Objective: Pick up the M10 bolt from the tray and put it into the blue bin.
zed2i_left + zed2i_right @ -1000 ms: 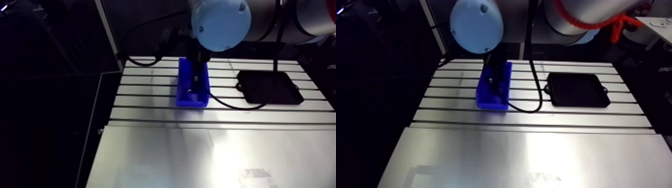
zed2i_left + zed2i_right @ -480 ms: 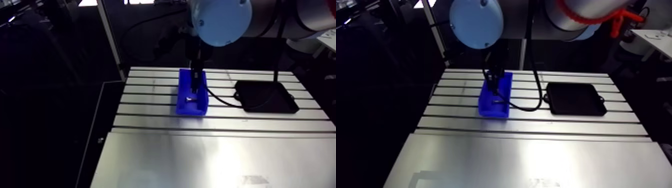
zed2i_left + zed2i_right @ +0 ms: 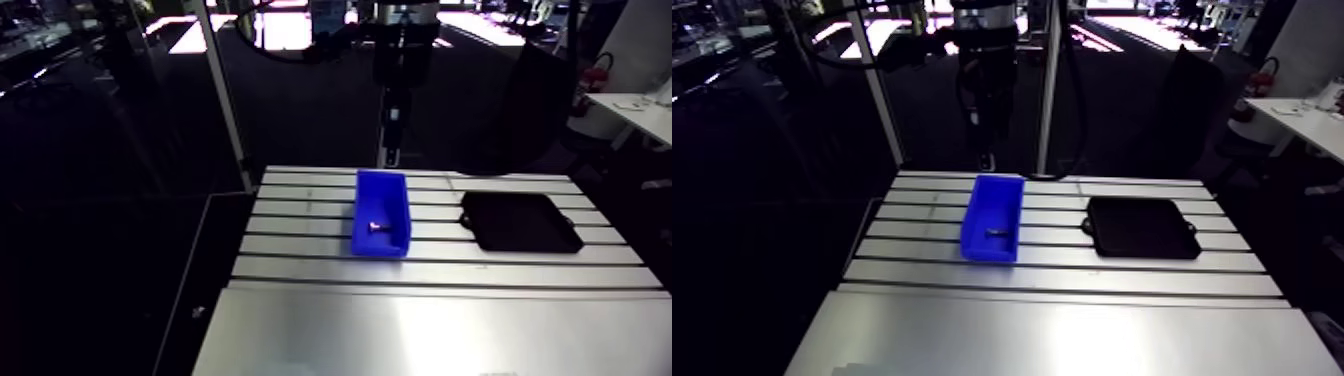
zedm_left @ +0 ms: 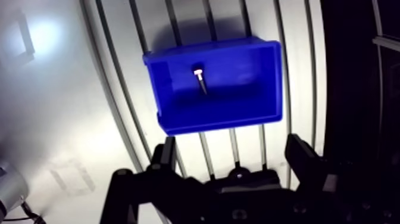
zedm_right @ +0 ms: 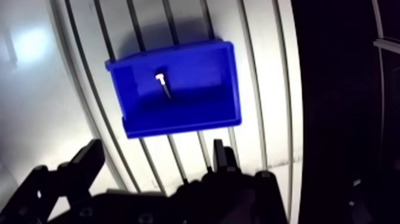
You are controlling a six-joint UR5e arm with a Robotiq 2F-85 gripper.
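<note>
The blue bin (image 3: 381, 213) stands on the slotted table, and the small bolt (image 3: 374, 225) lies on its floor. In the wrist view the bolt (image 4: 200, 78) shows its bright head and dark shank inside the bin (image 4: 271, 77), well below and ahead of my gripper (image 4: 232, 157). My gripper is open, with nothing between its fingers (image 4: 163, 156). In the arm view the gripper (image 3: 393, 152) hangs high above the table's far edge, behind the bin. The black tray (image 3: 520, 220) lies to the right of the bin and no bolt shows in it.
A smooth metal plate (image 3: 420, 325) covers the near part of the table. A slanted metal post (image 3: 228, 110) rises at the table's far left corner. The table's left edge drops off beside a dark panel (image 3: 195, 290).
The gripper has lifted out of the blue bin and risen high above it, and the camera has risen with the arm. The bolt stays lying in the bin.
</note>
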